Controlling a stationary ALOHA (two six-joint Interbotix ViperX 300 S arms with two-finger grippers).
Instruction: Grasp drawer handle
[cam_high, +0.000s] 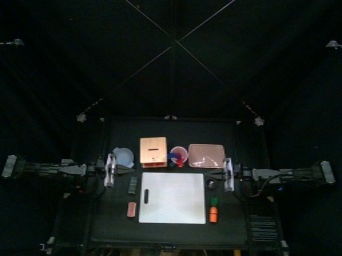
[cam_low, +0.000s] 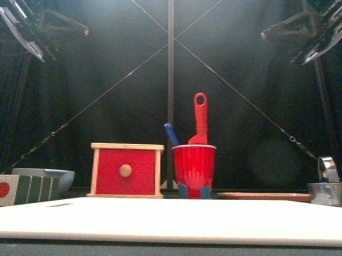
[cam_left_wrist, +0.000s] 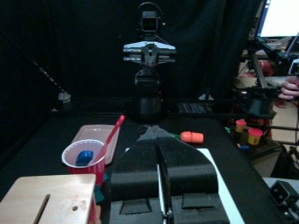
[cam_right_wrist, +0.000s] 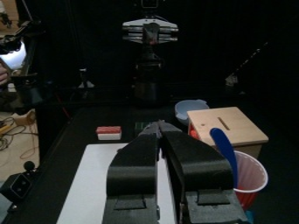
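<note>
1. L gripper (cam_left_wrist: 160, 144): jaws pressed together, nothing between them. It hung at the surface's left edge, facing across toward the other arm, well apart from the task's thing.
2. R gripper (cam_right_wrist: 165, 131): jaws also looked closed w/ nothing held, tips meeting in the right wrist view. It sat at the right edge, mirroring the left.
3. Just ahead of both grippers lay a white board (cam_high: 173, 196) flat on the black surface (cam_high: 107, 225), w/ an orange-red item (cam_high: 214, 213) beside its right edge and a small red block (cam_high: 130, 208) off its left edge.
4. Beyond the board stood a red cup (cam_low: 194, 171) w/ a red spatula (cam_low: 199, 118) and a blue-handled tool (cam_low: 171, 134) upright in it.
5. Task's thing: wooden box w/ red drawer (cam_low: 127, 171), just left of the cup in the front view, at the surface's back part. Drawer handle (cam_low: 126, 171) was a small pale knob mid-front; drawer looked shut.
6. A blue bowl (cam_high: 123, 156) sat left of the box, a pinkish tray (cam_high: 205, 155) to the right of the cup.
7. Progress, judged: nothing done yet. No gripper near the knob. Left to do: reach over, open jaws, line up w/ the knob, close on it.
</note>
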